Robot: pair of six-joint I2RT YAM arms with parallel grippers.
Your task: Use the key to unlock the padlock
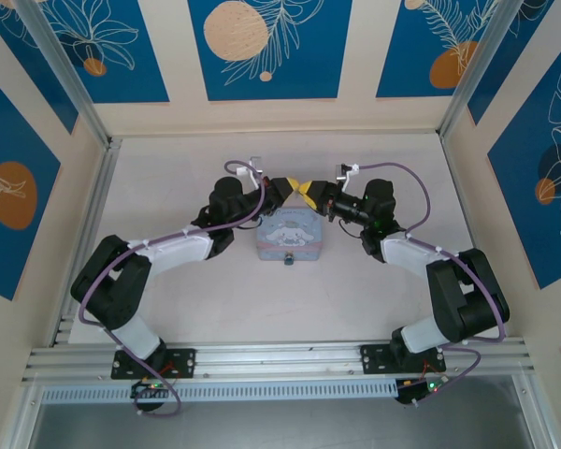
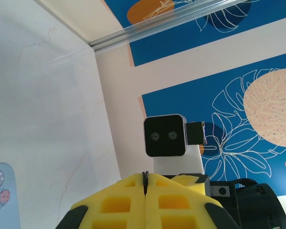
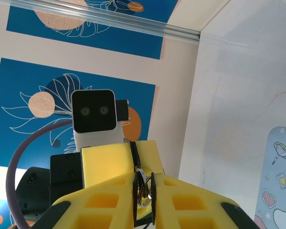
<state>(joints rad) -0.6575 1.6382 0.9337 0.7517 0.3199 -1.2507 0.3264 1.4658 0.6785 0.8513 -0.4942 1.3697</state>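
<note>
Aluminium rail (image 1: 280, 357) runs along the near edge and carries both arm bases. Beyond it lies the pale bench (image 1: 196, 299), bounded left, right and far by metal-framed walls (image 1: 262, 117) with blue leaf-print panels. Open bench lies to either side of the centre, and between the rail and the pale blue tin (image 1: 290, 234). Padlock (image 1: 288, 261): very small, dark blue-teal, on the bench at the middle of the tin's near edge, touching or just beside it; shackle too small to make out. Left hand (image 1: 293, 186) and right hand (image 1: 310, 195) meet tip to tip above the tin's far edge, short of the back wall, both arms bowed inward. Left wrist view: yellow fingers (image 2: 119, 202) clenched flat together, with a thin dark sliver standing out of the seam, its identity not discernible. Facing them is the other wrist's square camera (image 2: 164, 136); a tin corner shows at lower left, bare bench and wall above. Right wrist view: yellow fingers (image 3: 105, 205) drawn to a narrow slot, not yet closed around a thin silver-grey piece, the key (image 3: 143, 193). It runs up toward the seam of the left hand's yellow pad just ahead; whether that hand grips it cannot be told. Tin lid edge at lower right, with bare bench between it and the wall corner.
</note>
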